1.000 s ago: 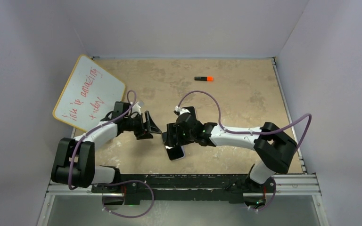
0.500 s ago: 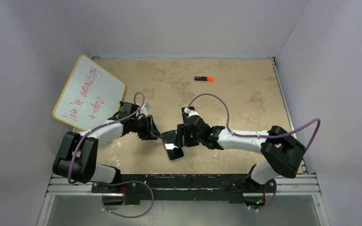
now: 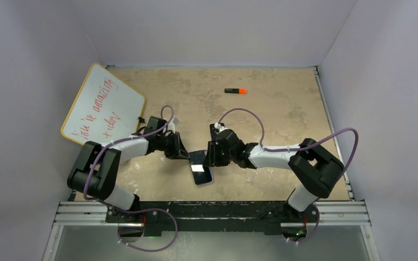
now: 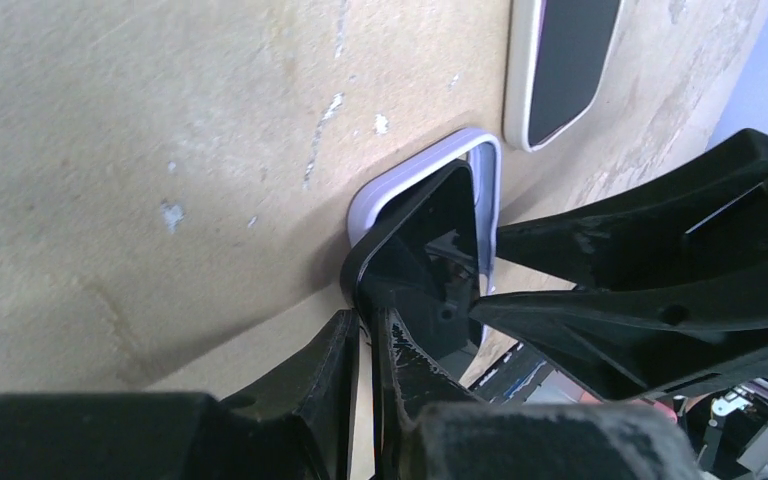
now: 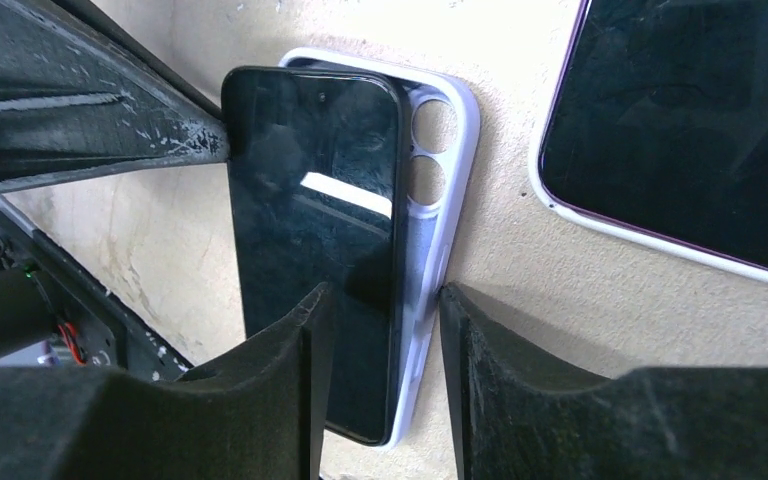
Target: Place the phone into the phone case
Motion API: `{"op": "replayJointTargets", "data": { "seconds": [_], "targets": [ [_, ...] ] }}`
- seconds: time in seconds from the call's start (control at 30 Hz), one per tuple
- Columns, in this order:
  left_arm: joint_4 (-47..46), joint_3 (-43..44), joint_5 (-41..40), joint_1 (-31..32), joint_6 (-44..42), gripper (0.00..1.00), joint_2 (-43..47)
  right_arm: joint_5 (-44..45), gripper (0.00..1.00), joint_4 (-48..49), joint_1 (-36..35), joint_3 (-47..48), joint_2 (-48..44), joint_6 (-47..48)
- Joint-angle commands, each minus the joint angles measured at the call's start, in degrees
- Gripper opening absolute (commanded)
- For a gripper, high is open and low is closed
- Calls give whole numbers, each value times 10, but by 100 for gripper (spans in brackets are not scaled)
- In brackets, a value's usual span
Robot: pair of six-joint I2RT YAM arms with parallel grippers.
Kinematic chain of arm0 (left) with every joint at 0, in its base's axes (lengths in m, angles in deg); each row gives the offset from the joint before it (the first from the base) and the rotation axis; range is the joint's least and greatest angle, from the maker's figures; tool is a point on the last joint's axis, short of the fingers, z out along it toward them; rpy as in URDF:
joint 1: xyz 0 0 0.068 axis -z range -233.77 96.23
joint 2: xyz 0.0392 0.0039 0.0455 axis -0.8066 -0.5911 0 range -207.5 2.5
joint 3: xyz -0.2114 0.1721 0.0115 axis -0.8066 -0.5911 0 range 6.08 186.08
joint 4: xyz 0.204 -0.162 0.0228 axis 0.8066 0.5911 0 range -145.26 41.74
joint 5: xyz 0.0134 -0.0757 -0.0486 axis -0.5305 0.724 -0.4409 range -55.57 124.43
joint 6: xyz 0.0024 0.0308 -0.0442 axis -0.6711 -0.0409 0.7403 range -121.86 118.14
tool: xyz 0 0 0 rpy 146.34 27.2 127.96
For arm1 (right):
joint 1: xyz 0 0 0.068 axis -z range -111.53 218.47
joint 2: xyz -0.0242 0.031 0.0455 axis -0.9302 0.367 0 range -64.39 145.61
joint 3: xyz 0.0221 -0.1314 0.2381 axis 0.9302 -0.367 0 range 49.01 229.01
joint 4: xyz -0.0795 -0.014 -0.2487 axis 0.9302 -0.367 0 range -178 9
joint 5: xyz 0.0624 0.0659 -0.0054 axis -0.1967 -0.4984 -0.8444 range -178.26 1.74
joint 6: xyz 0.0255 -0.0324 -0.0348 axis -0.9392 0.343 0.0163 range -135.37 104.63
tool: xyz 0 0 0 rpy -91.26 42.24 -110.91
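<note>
Both grippers have closed in on the phone case (image 5: 425, 240) since a second ago; the right one is now at its edge.

Top view: left gripper (image 3: 182, 153) just left of the case's far end, right gripper (image 3: 211, 156) just right. Phone (image 3: 198, 163) lies on the case.

Left wrist: fingers (image 4: 335, 360) pressed nearly together, tips at the phone's corner.

Right wrist: fingers (image 5: 280, 370) parted, straddling the phone edge and case wall. Phone is skewed, lens holes uncovered.
</note>
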Motion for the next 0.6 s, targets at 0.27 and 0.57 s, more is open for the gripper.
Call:
{"op": "replayJointTargets", "data": {
  "seconds": [0.27,0.57],
  "targets": [
    [-62,43,14,49,8,15,-21,-45,37,55,0,-14,6,3],
    [18,38,-24,49,-24,33,10,-22,37,75,1,-45,-34,-31]
  ]
}}
